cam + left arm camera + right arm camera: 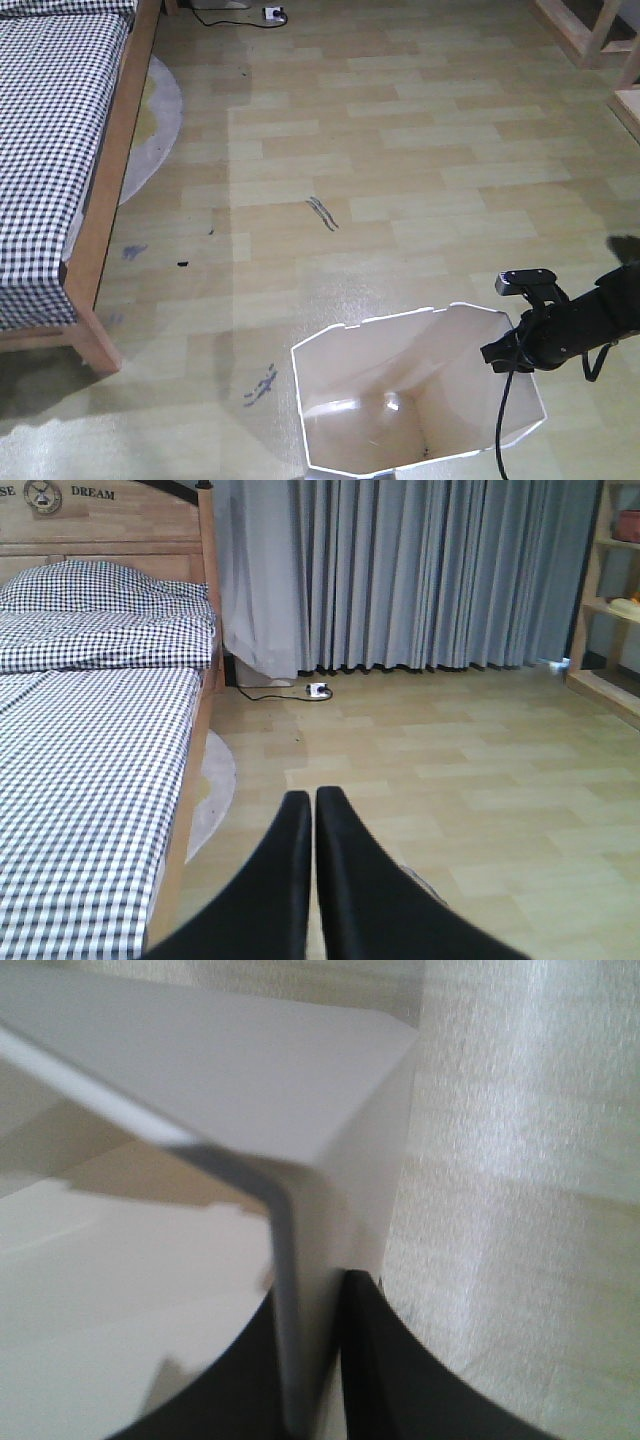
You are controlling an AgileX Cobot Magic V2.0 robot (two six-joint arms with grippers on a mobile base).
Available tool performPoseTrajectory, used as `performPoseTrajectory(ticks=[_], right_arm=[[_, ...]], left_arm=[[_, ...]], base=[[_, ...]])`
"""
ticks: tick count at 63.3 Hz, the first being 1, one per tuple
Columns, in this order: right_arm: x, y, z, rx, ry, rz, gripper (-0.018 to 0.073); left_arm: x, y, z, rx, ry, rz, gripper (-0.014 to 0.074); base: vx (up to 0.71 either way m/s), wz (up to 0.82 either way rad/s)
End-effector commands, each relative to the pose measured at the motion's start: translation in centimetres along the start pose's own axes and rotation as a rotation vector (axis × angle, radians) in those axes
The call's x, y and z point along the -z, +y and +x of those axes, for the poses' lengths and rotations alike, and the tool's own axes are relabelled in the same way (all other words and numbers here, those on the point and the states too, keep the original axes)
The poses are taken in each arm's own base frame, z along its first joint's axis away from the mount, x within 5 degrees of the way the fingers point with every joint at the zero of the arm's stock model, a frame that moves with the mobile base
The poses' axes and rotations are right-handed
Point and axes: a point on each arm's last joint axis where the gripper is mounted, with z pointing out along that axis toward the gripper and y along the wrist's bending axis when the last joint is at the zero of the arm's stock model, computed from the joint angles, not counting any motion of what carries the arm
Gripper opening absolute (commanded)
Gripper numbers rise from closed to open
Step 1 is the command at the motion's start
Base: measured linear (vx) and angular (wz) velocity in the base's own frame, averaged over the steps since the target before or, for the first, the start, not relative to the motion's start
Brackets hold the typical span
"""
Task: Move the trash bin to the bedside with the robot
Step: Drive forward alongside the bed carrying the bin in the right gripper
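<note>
The white faceted trash bin [420,395] stands on the wood-look floor at the bottom centre-right of the front view. My right gripper [512,352] is shut on its right rim; in the right wrist view the bin wall [300,1250] runs between the two black fingers [375,1360]. The bed [50,150] with its black-and-white check cover and light wooden frame is at the left, well apart from the bin. In the left wrist view my left gripper [313,800] is shut and empty, above the floor beside the bed [90,780].
A round grey rug [155,125] pokes out from under the bed. A power strip with cable [272,14] lies at the far wall by grey curtains [400,570]. Wooden shelf legs [600,40] stand at the far right. Dark scuffs [322,212] mark the floor.
</note>
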Motion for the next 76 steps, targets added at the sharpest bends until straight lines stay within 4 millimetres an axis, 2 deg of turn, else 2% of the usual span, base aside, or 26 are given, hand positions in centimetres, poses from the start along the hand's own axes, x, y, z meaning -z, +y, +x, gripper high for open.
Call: performPoseTrajectory(ticks=[1, 76], right_arm=[[1.93, 1.55, -1.35, -0.015, -0.073, -0.139, -0.0006], [1.93, 1.55, -1.35, -0.015, -0.073, -0.139, -0.0006]], left_arm=[[-0.08, 0.00, 0.25, 0.017, -0.054, 0.007, -0.0006], [-0.08, 0.00, 0.25, 0.017, -0.054, 0.007, -0.0006]], base=[[0.43, 0.09], [0.44, 0.02]])
